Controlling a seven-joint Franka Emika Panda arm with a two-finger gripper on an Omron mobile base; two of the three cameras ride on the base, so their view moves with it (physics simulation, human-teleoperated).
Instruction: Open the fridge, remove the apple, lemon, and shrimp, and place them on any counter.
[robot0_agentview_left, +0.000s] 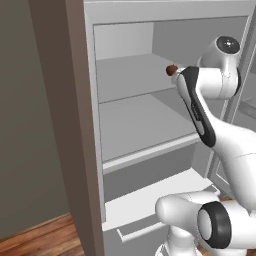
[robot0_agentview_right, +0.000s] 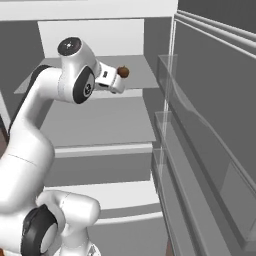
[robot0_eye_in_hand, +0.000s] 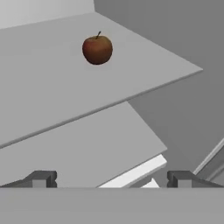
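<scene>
Apple: a small dark red-brown fruit (robot0_eye_in_hand: 97, 50) with a short stem, standing upright on the upper shelf (robot0_eye_in_hand: 52, 74) of the fridge (robot0_agentview_left: 125, 125), toward that shelf's right front corner and set back a little from the front edge; also seen at (robot0_agentview_left: 171, 69) and (robot0_agentview_right: 123, 72).
Upper shelf: flat, pale grey; the apple is the one thing seen on it.
Middle shelf: (robot0_agentview_left: 140, 125) directly below, flat grey, with a lighter strip along its front edge.
Lower drawer: (robot0_agentview_left: 150, 205) white, at the bottom of the fridge, below the middle shelf.
Fridge door: swung open on the right, its inner side (robot0_agentview_right: 210, 140) carrying clear door bins stacked one above another.
Tool: (robot0_eye_in_hand: 109, 178) jaws spread as wide as they go, holding nothing; the two dark fingertips (robot0_eye_in_hand: 41, 178) stand well apart, with the apple ahead of them and not touching.
Arm: white with dark joints, reaching into the fridge at the level of the upper shelf, its wrist near the apple in both base views.
Surround: brown cabinet side (robot0_agentview_left: 70, 125) left of the fridge; wood floor (robot0_agentview_left: 40, 235) at the lower left.
</scene>
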